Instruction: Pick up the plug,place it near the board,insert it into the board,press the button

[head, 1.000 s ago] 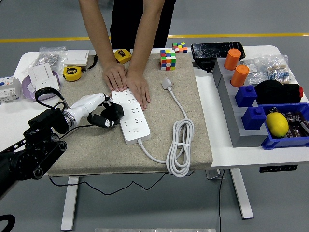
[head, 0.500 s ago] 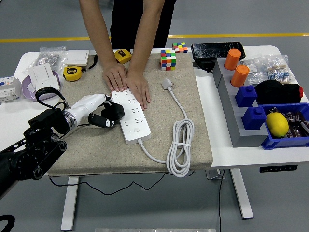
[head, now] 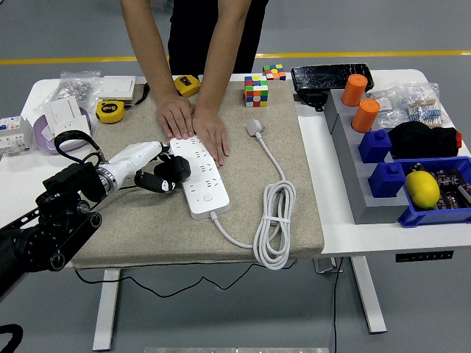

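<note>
- Left hand [head: 151, 168] reaches in from the lower left on its black arm, its white and black fingers closed around a black plug [head: 171, 170] held at the left edge of the board
- Just beside that plug, the white board [head: 199, 174], a long power strip with rows of sockets, lies lengthwise on a beige mat [head: 147, 228] in the middle of the table; whether the plug's pins are in a socket cannot be told
- At the board's near end a white cable [head: 274, 220] leaves it, loops in a coil on the mat to the right, then runs back to a white plug [head: 255, 127] lying loose on the mat, well apart from the board
- Over the board's far end a person's two hands [head: 193, 126] press flat, palms down, side by side
- On the right a grey rack [head: 353, 193] carries two blue blocks and two orange cylinders [head: 360, 102], with a blue bin holding a yellow lemon beside it
- Far along the mat's back edge stand two colour cubes [head: 257, 90]
- Yellow tape measures [head: 110, 111] and white boxes sit at the far left of the white table [head: 18, 173]
</note>
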